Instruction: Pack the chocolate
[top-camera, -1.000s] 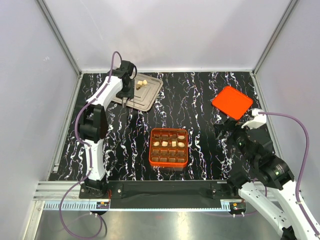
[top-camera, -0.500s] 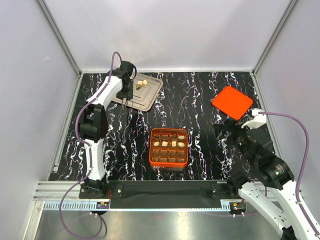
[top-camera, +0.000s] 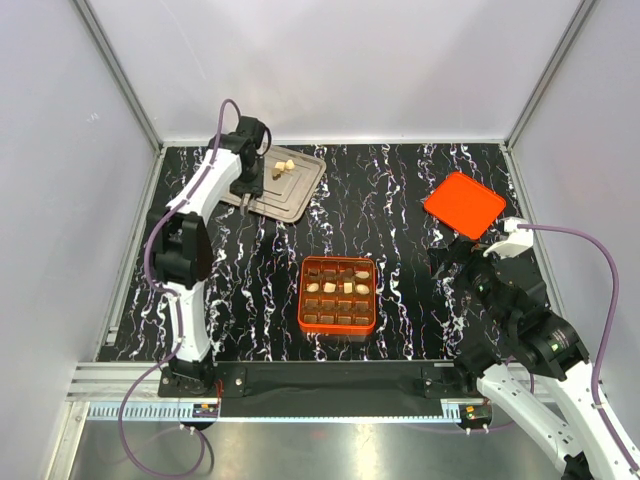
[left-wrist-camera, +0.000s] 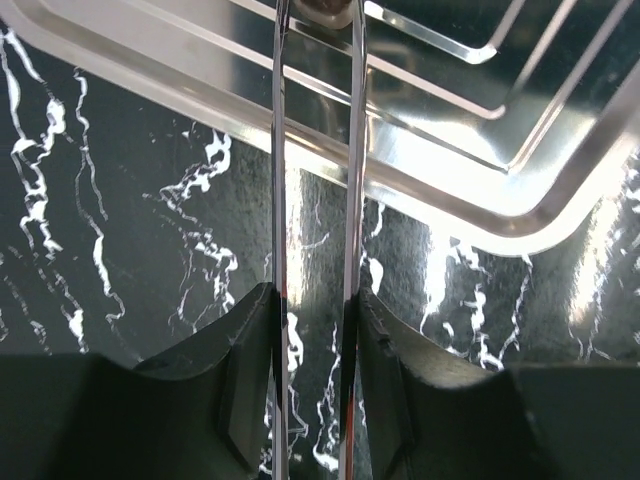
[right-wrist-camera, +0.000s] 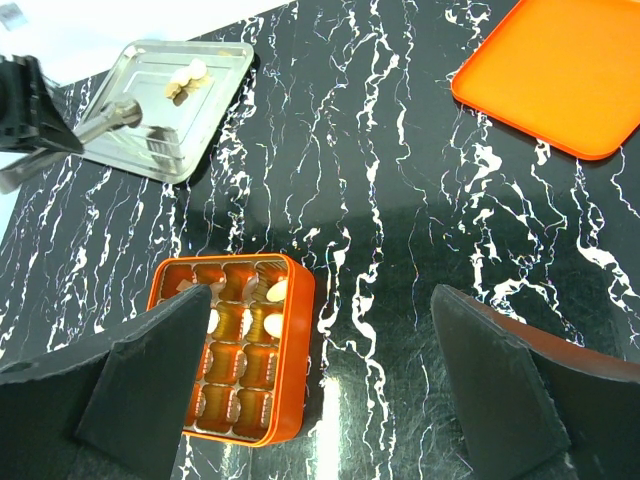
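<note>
**Left gripper** (left-wrist-camera: 317, 30): the long thin fingers are drawn close with a narrow gap between them. A dark chocolate piece (left-wrist-camera: 320, 8) shows between the tips at the top edge of the wrist view. It is judged pinched, though the edge cuts off the contact. The gripper hangs over the near-left rim of the metal tray (top-camera: 297, 190), which sits far left on the table. Loose chocolates (top-camera: 284, 166) lie toward the tray's far side.

**Right gripper** (right-wrist-camera: 322, 292): spread wide, holding nothing, parked near right.

**Box:** the orange box (top-camera: 338, 329) sits centre, near. Several cells hold pieces (top-camera: 349, 287), and the near rows look vacant. The orange lid (top-camera: 463, 204) lies well apart, far right.

**Step judged:** carrying a piece to the box.

**Recommendations:**
- Lift clear of the tray lip before travelling.
- Keep the pinch light, as the piece is small and liable to twist out.
- Come down square over one vacant cell.
- Release low, not onto a neighbour.
</note>
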